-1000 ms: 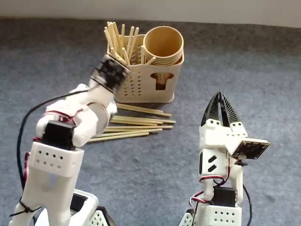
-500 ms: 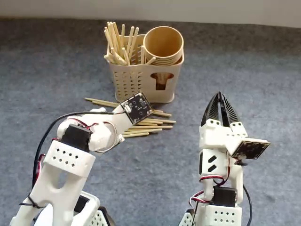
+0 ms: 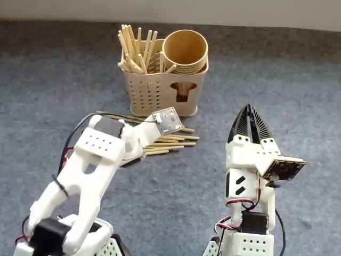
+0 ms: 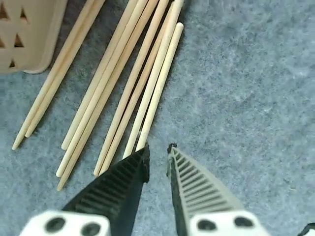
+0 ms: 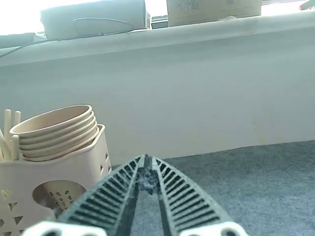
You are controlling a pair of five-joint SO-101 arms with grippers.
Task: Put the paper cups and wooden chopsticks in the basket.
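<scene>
Left arm has swung down from the basket (image 3: 160, 96) to the loose pile. The remaining wooden chopsticks (image 4: 129, 105) lie side by side on the grey carpet (image 4: 246, 98), just in front of the basket.

My left claw (image 4: 157, 153) hovers at their near ends, jaws parted a sliver and holding nothing. I judge it is lined up for a pinch.

The paper cups (image 3: 185, 50) are already nested in the basket.

My right claw (image 3: 249, 116) is closed and empty, parked level and well apart.

The basket wall crowds the farthest sticks.

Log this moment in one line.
left gripper: jaws open above loose chopsticks | right gripper: jaws shut, empty | basket: holds cups, upright chopsticks
</scene>
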